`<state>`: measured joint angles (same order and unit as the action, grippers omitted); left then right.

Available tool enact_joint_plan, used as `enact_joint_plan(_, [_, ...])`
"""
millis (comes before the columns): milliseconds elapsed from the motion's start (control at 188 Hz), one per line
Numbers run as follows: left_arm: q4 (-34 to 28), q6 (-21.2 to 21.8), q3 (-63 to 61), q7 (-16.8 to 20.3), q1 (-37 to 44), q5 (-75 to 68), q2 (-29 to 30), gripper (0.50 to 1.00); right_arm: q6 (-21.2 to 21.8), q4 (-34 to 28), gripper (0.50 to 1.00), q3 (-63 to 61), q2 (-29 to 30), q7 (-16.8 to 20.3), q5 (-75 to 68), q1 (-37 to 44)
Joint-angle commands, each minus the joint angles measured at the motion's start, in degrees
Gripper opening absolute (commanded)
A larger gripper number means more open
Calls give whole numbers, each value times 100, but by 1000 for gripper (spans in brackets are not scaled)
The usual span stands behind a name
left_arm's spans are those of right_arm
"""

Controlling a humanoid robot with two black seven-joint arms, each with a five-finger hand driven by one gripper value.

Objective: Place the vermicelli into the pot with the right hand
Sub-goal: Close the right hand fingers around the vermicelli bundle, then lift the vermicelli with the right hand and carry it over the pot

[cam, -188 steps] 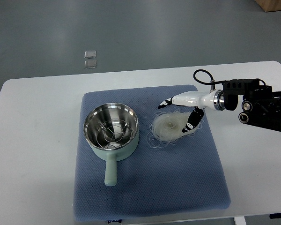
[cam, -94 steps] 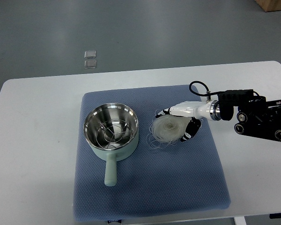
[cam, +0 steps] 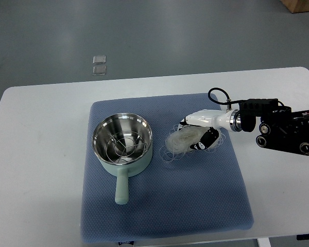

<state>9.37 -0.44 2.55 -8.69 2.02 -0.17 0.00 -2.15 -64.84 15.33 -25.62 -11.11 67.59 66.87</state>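
Vermicelli (cam: 181, 140) nest is being clasped by the fingers of the right hand (cam: 198, 133), on the blue mat (cam: 165, 206) | pot (cam: 122, 143) with pale green handle is being left just beside it, to picture left | mat is being carried by a white table (cam: 36, 154).

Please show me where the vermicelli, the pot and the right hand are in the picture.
vermicelli (cam: 180, 140): top view, on the pale noodle bundle's middle.
pot (cam: 121, 193): top view, on its green handle.
right hand (cam: 199, 132): top view, between its fingertips, closed around the noodles.
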Motion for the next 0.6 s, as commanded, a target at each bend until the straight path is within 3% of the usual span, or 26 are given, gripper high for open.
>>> enact_joint_plan(0, [-6,0,0,-1,0,-1,0,1000,-31,6,500,-57,-40,-5,-27,28])
enact_joint_plan(379, [-6,0,9,-1,0,-1,0,1000,48,-425,500,-663,-304,-84,-422,714])
enact_joint_plan(597, [-14,0,18,-1,-9,-1,0,1000,65,-653,500,-663,-32,-155,-738,1293])
